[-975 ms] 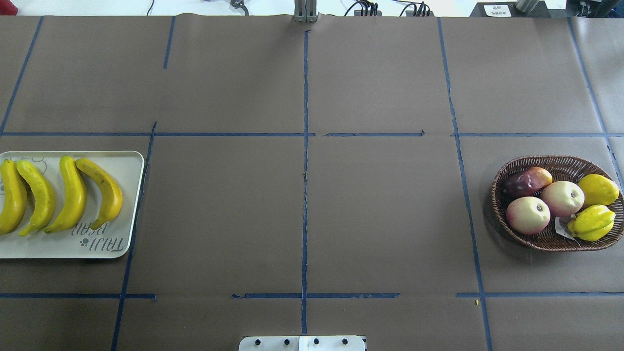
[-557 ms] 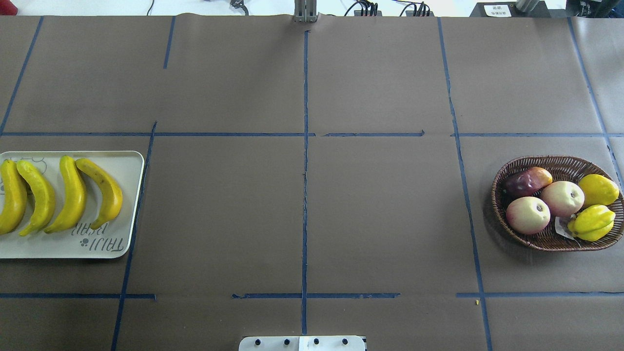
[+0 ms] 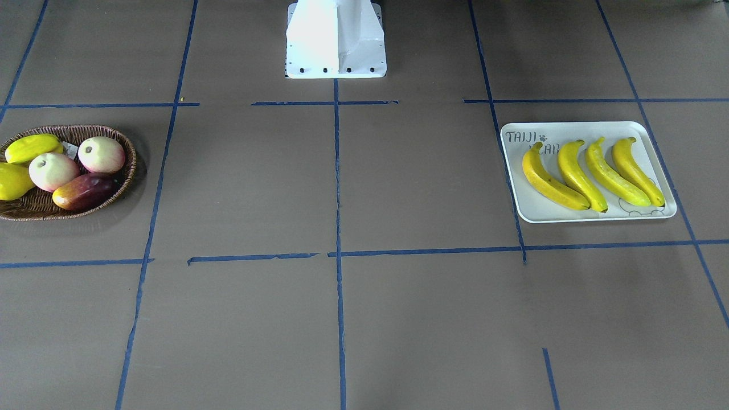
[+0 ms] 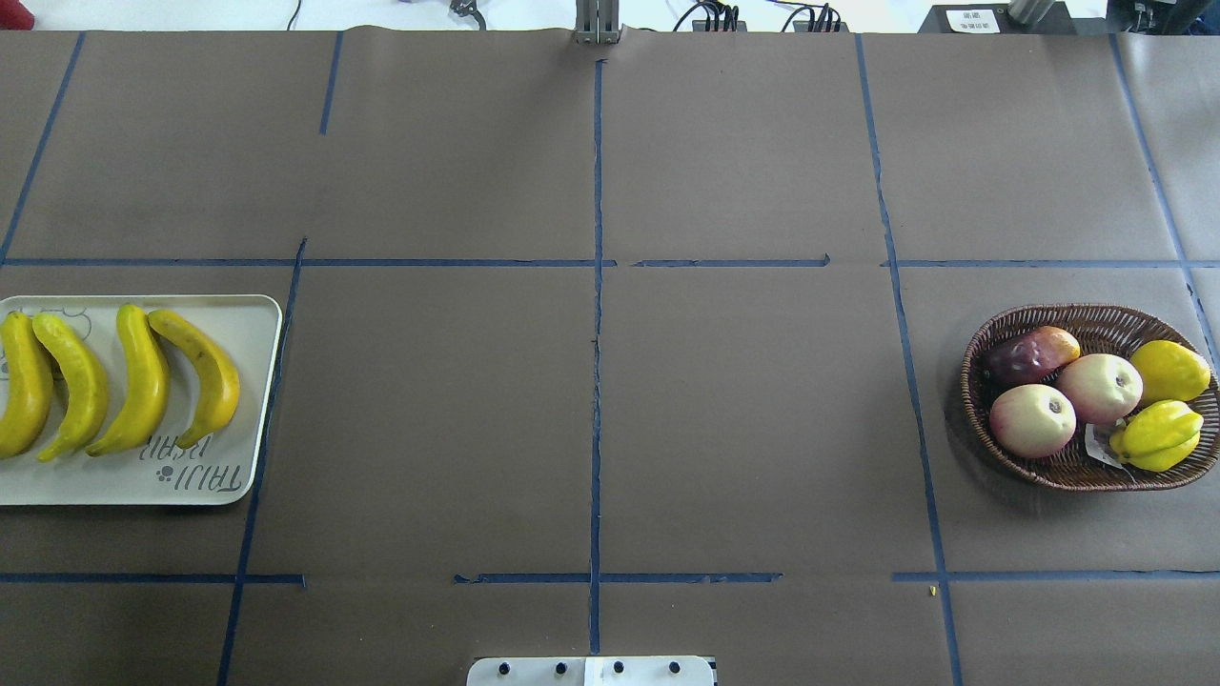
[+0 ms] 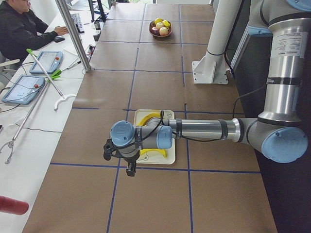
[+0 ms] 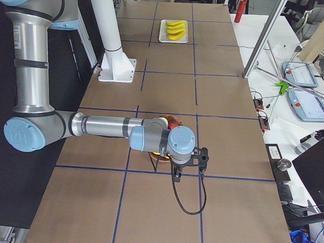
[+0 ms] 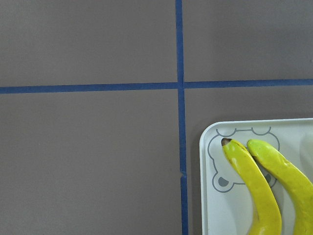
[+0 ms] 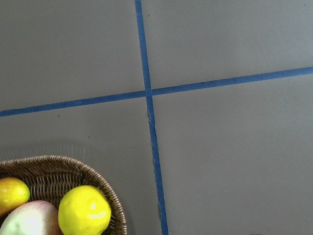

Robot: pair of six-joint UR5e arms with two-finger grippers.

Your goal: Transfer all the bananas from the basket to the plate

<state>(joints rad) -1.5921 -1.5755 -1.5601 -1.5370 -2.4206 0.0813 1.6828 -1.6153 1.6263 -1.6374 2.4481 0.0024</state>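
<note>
Several yellow bananas point(image 4: 143, 381) lie side by side on the off-white plate point(image 4: 250, 329) at the table's left end; they also show in the front view point(image 3: 592, 171) on the plate point(image 3: 529, 212). The left wrist view shows a plate corner point(image 7: 210, 205) with two banana tips point(image 7: 249, 186). The wicker basket point(image 4: 1096, 319) at the right end holds no bananas. My left gripper point(image 5: 130, 170) hangs above the plate's outer edge, seen only from the side. My right gripper point(image 6: 175, 174) hangs just past the basket's outer edge, also seen only from the side. I cannot tell whether either is open.
The basket holds two pink-cream fruits point(image 4: 1098, 386), two yellow-green fruits point(image 4: 1168, 372) and a dark red fruit point(image 4: 1029, 354). The white robot base point(image 3: 336, 40) stands mid-table. An operator point(image 5: 19, 29) sits at a side desk with tablets.
</note>
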